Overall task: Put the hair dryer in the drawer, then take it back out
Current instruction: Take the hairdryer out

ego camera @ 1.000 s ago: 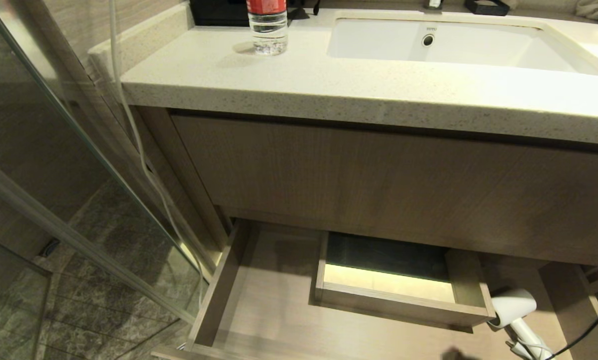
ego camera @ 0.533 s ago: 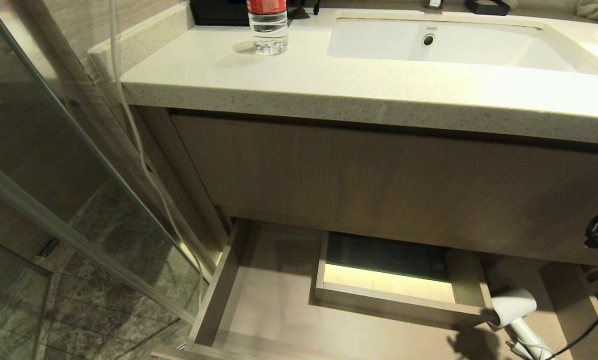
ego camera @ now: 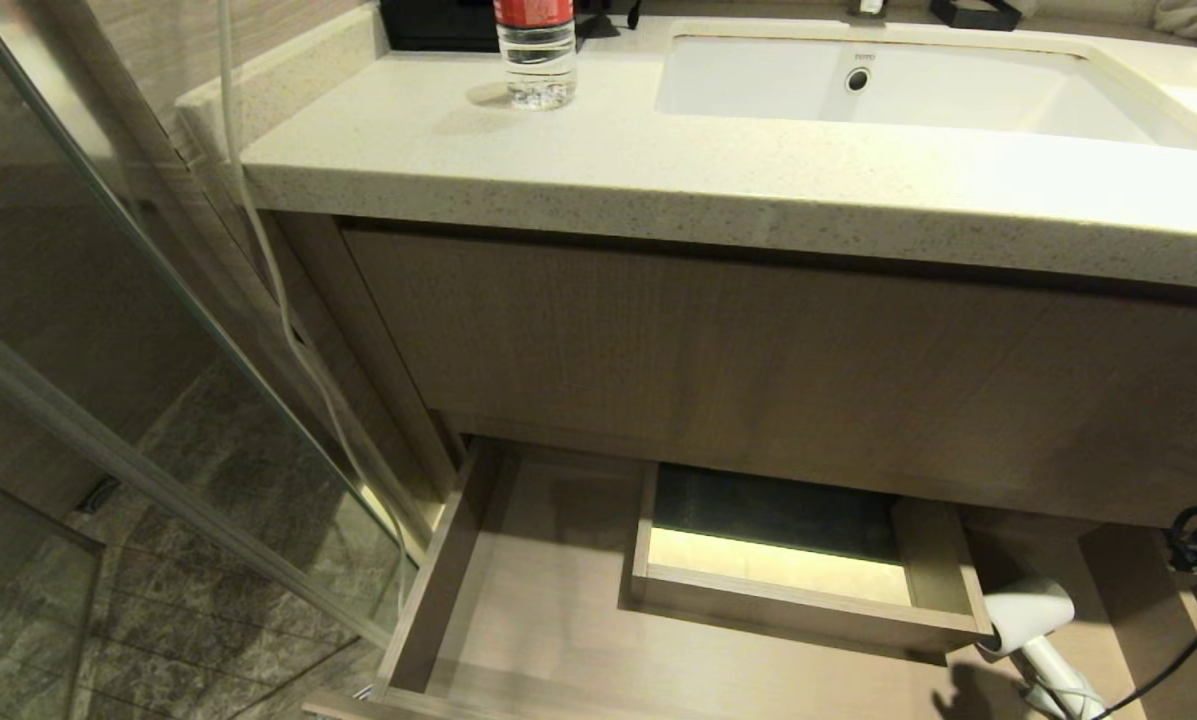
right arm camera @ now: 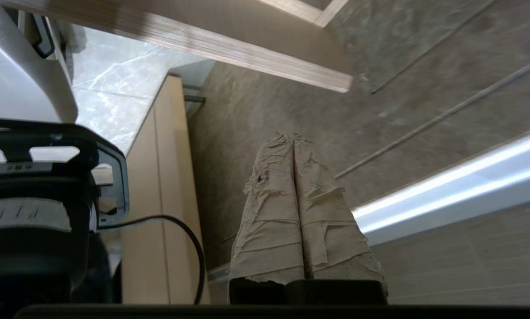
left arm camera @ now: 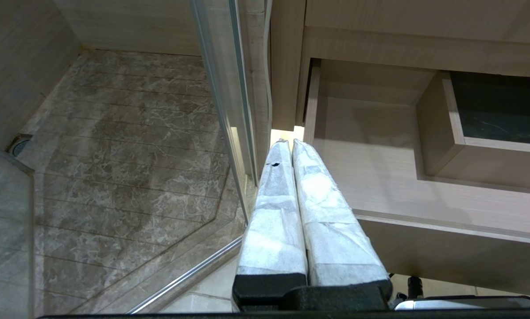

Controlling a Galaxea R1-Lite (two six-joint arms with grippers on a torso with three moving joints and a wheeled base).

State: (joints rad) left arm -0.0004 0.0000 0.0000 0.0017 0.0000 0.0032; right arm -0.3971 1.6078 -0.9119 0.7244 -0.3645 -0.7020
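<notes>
Drawer (ego camera: pixel 518 610): pulled open, left floor bare.
Hair dryer (ego camera: pixel 1028 612): lain at drawer's right end.
Left gripper (left arm camera: pixel 290 142): clenched, near drawer's left edge.
Right gripper (right arm camera: pixel 292 137): clenched, empty.

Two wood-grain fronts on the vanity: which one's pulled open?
The lower one, the drawer, pulled out with the hair dryer inside; the taller panel above sits closed.

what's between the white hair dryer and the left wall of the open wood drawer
In the head view, a boxed rectangular cutout rises between the white hair dryer and the left wall of the wood-grain drawer; otherwise bare pale drawer floor.
</notes>
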